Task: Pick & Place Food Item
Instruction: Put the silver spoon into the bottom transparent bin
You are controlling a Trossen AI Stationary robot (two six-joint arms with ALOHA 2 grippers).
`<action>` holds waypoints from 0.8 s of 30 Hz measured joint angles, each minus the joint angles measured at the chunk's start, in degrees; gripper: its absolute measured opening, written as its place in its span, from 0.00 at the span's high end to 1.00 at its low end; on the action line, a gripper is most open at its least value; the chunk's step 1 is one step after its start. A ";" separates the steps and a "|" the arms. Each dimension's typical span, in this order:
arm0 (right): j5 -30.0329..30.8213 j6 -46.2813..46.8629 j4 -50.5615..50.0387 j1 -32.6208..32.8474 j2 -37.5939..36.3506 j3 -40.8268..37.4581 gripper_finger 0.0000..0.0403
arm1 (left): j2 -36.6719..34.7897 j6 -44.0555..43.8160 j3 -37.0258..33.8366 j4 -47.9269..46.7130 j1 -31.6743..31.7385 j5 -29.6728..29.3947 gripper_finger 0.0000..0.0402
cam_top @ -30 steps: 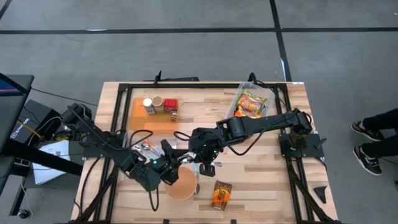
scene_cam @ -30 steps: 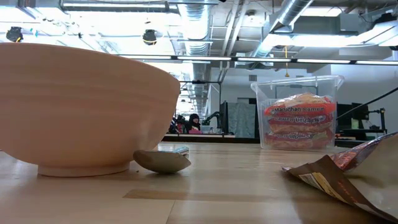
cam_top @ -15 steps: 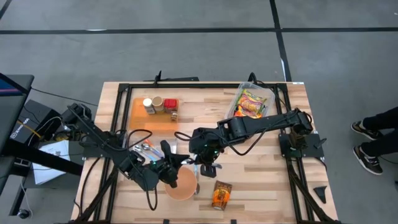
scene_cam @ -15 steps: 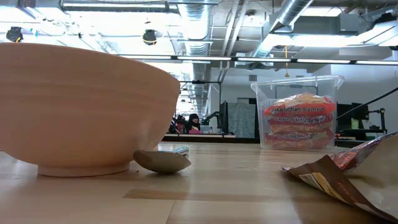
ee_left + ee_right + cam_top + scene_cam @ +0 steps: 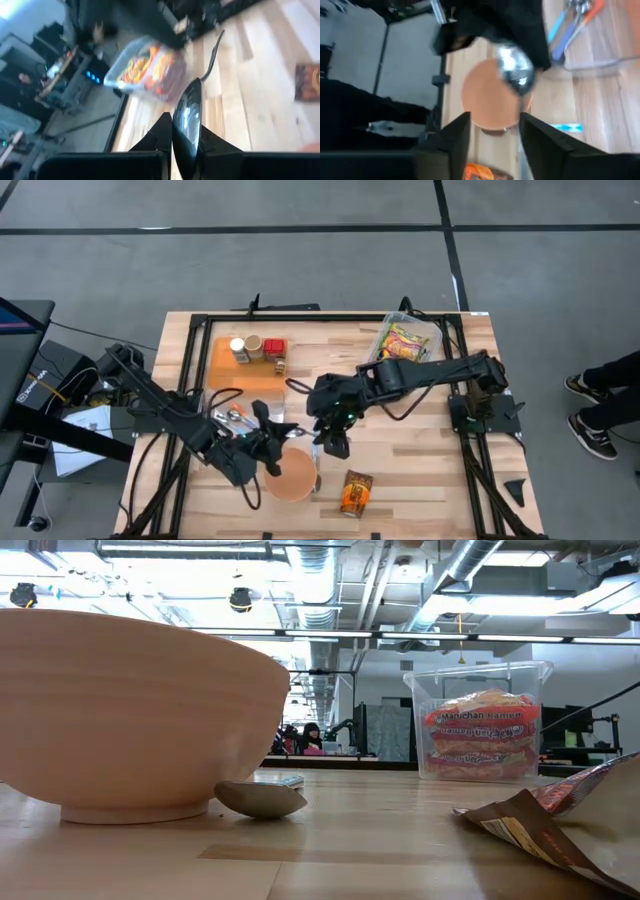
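Note:
A shiny metal spoon (image 5: 188, 117) hangs in the air above the tan bowl (image 5: 293, 478), with my left gripper (image 5: 183, 132) shut on it; in the high view that gripper (image 5: 280, 444) is just left of the bowl's far rim. My right gripper (image 5: 490, 145) is open above the bowl's right side (image 5: 335, 438), its fingers apart and touching nothing. An orange food packet (image 5: 356, 493) lies flat on the table right of the bowl. The low view shows the bowl (image 5: 130, 710) and the packet (image 5: 560, 820), but no gripper. My left gripper pinches the spoon between its two fingers at the bowl end (image 5: 186, 131), whose shiny face (image 5: 515, 72) shows past the fingers. The thin handle (image 5: 214, 50) points away from the fingers, toward the right arm. The spoon is lifted clear, over the tan bowl.
A clear tub of ramen packs (image 5: 404, 345) stands at the far right. An orange tray (image 5: 228, 368) with spice jars is at the far left. More utensils (image 5: 233, 418) lie left of the bowl. A black frame (image 5: 200, 320) runs around the table.
My left gripper has rolled about its own axis beside the bowl and has the spoon. My right gripper has opened, let go of the spoon and drawn back slightly toward the far edge. Bowl and packet have kept still.

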 joint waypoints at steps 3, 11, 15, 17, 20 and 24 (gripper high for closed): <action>0.92 0.07 -1.06 0.02 -1.29 -0.06 0.50 | -1.95 -7.23 0.00 -8.49 0.00 -0.07 0.98; 4.23 1.37 -4.16 -0.37 -4.45 -0.06 0.37 | -7.87 -31.93 -0.07 -35.41 -1.27 1.29 0.98; 5.15 1.46 -4.13 -0.35 -5.28 -0.06 0.37 | -11.09 -42.68 -1.14 -44.12 -4.14 4.04 0.98; 5.63 1.46 -3.87 -0.31 -5.85 -0.10 0.37 | -13.47 -48.49 -2.93 -45.53 -6.19 4.63 0.98; 5.83 1.79 -3.80 -0.33 -6.32 -0.01 0.37 | -17.32 -57.30 -6.74 -46.77 -9.52 5.10 0.99; 6.06 1.92 -3.57 -0.25 -6.32 -0.01 0.37 | -23.01 -66.83 -12.12 -46.83 -13.43 5.12 0.99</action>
